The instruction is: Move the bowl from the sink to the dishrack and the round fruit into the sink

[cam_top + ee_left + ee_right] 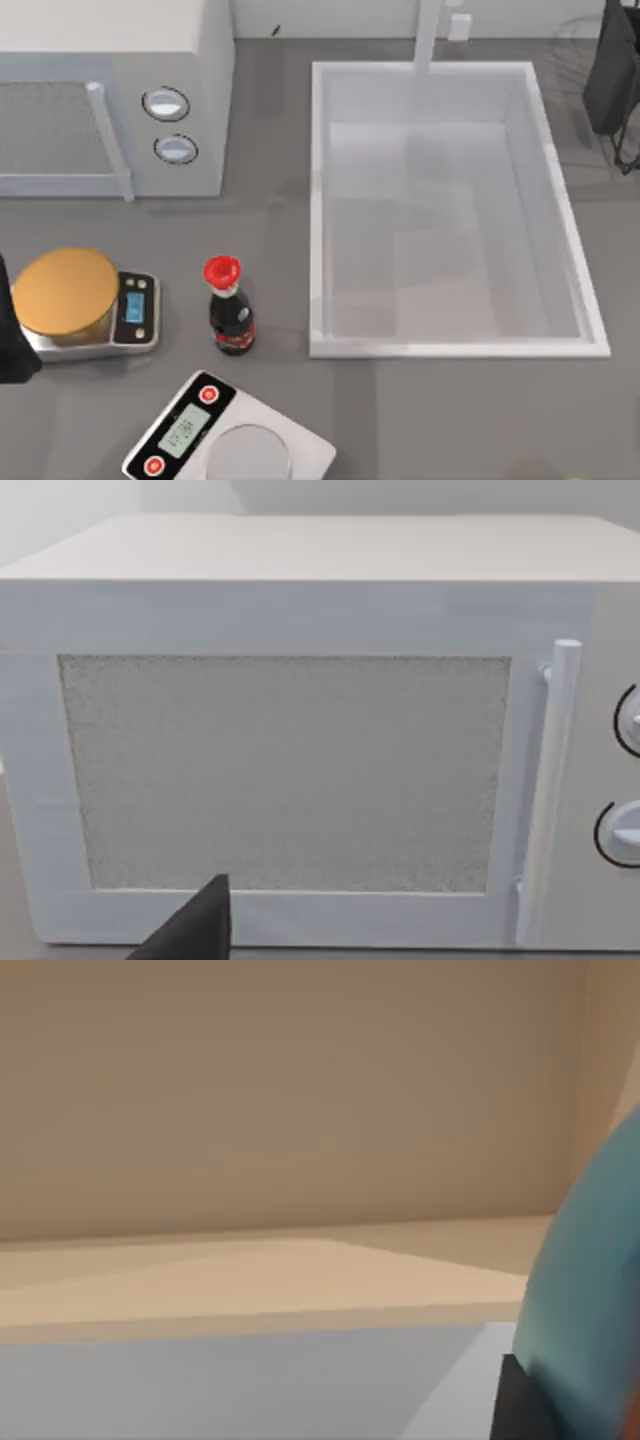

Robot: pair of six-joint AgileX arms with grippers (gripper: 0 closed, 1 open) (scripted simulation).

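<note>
- The right wrist view shows the blue bowl (590, 1300) close against a dark part of the right gripper; whether the fingers clamp it I cannot tell
- In the top view the dishrack is at the far right edge, beside the sink (565, 215)
- The left arm (12, 335) sits at the left edge by the orange-gold disc (65, 290) on a scale (135, 312)
- One dark finger (195, 930) of the left gripper faces the white microwave (300, 730)
- On the grey counter (270, 230) stand a red-capped dark bottle (230, 318) and a second scale (225, 435)
</note>
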